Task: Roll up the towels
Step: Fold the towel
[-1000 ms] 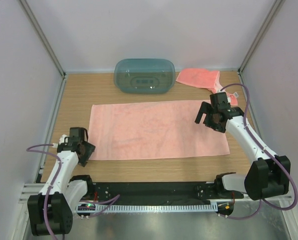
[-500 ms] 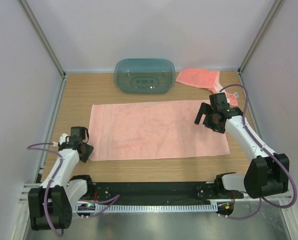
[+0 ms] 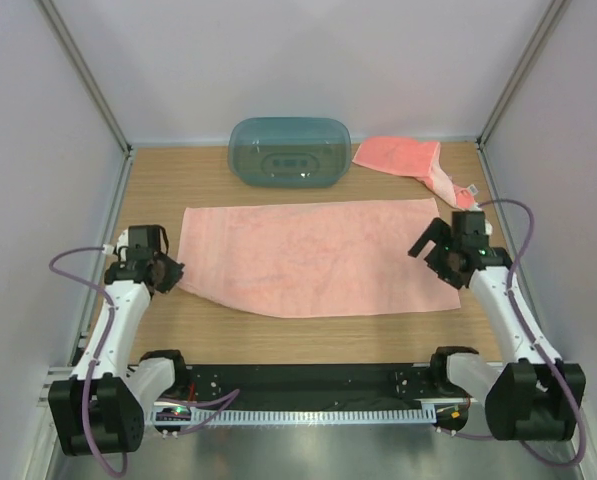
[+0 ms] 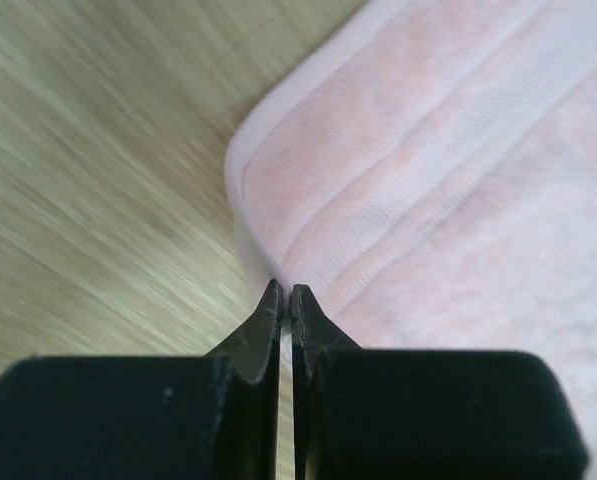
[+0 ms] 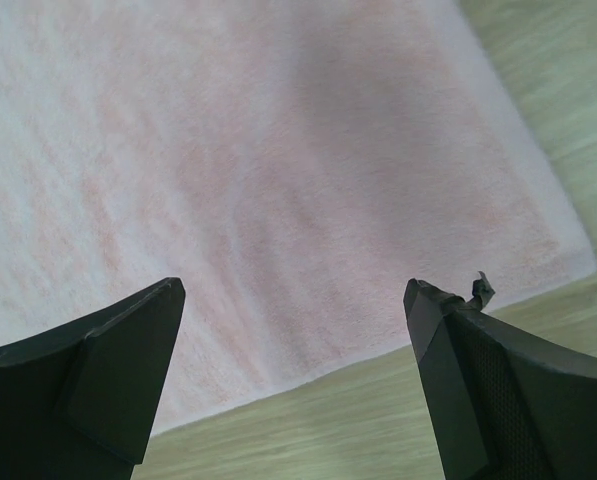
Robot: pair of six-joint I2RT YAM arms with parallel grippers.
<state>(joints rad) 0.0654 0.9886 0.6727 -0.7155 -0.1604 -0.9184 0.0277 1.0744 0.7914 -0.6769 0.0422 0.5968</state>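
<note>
Your left gripper [image 3: 164, 272] is at the near-left corner of the pink towel [image 3: 318, 255], which lies spread across the table. Its fingers are pinched nearly closed on the hem, probably so you can lift that edge and start rolling. Your right gripper [image 5: 293, 290] hovers over the near-right corner, fingers spread wide and holding nothing, likely lining up its grab.

Overhead, the left gripper [image 3: 168, 272] hides the towel [image 3: 318, 255] corner it perhaps pinches.
</note>
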